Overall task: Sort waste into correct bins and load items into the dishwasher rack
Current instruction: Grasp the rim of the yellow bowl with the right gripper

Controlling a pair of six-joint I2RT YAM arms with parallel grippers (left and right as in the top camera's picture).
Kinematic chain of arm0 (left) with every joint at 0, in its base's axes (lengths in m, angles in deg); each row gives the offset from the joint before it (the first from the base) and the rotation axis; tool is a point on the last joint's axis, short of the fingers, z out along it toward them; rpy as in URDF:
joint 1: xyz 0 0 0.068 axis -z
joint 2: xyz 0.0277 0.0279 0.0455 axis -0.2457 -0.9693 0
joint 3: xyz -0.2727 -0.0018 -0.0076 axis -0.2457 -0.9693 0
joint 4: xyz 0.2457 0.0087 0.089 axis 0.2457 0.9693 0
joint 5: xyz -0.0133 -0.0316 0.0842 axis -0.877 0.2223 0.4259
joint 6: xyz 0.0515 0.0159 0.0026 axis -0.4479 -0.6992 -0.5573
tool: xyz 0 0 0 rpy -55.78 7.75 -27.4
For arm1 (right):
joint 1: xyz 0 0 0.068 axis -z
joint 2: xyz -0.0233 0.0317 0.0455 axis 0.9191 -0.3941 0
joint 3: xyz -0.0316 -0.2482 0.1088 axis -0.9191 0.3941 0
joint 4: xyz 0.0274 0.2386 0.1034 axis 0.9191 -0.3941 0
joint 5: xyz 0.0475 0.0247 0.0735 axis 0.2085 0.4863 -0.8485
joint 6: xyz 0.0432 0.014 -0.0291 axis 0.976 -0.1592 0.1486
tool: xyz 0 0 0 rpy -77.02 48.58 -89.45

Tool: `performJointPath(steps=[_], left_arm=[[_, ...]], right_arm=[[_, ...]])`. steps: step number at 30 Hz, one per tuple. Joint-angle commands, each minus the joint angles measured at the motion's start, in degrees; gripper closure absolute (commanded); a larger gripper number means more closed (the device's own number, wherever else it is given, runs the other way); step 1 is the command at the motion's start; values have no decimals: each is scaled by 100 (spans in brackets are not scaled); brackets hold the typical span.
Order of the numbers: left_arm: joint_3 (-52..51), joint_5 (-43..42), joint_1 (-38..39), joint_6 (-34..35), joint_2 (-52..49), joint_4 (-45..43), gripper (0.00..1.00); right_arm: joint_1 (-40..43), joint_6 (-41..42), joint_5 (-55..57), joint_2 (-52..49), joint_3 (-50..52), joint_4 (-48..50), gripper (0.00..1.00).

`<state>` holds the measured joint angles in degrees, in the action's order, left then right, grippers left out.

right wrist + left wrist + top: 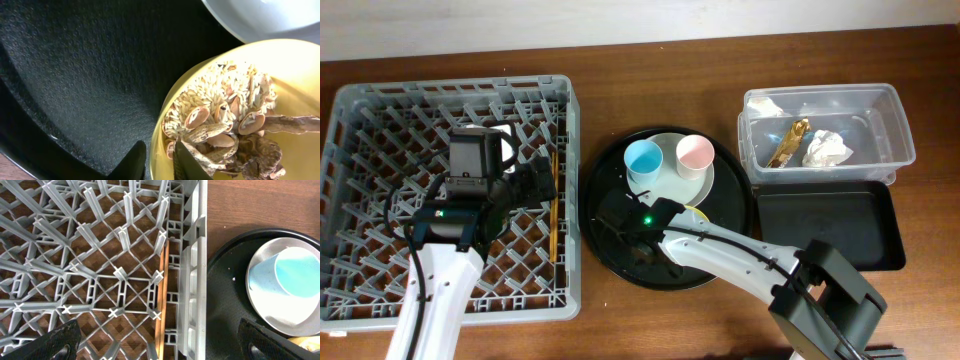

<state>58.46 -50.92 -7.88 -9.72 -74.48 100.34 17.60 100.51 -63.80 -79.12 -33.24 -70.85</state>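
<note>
The grey dishwasher rack (380,130) fills the left. The wooden chopsticks (555,205) lie in it by its right wall, also in the left wrist view (162,295). My left gripper (540,182) hangs open and empty above them (162,342). The blue cup (644,158) and pink cup (694,152) stand on the pale plate (665,185). My right gripper (655,222) is shut on the rim of the yellow bowl (280,55), which holds food scraps (225,115). The clear tub (890,105) holds the napkin (826,148) and foil wrapper (788,142). The black rectangular tray (825,225) holds nothing.
The round black tray (605,250) carries the plate, cups and bowl, right beside the rack's right wall (195,280). My right arm (750,260) crosses the tray from the lower right. The plate's edge (260,20) lies just beyond the bowl.
</note>
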Motion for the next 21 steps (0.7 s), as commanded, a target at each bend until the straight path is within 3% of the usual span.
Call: performJointPath(steps=[1, 15, 21], left_arm=[[90, 42, -13, 55, 63, -15, 1], [90, 42, -13, 55, 63, -15, 1], [90, 42, -13, 55, 63, -15, 1]], right_arm=[[-26, 50, 111, 15, 57, 9, 78], [-26, 28, 133, -15, 68, 28, 79], [-26, 28, 133, -15, 197, 76, 75]])
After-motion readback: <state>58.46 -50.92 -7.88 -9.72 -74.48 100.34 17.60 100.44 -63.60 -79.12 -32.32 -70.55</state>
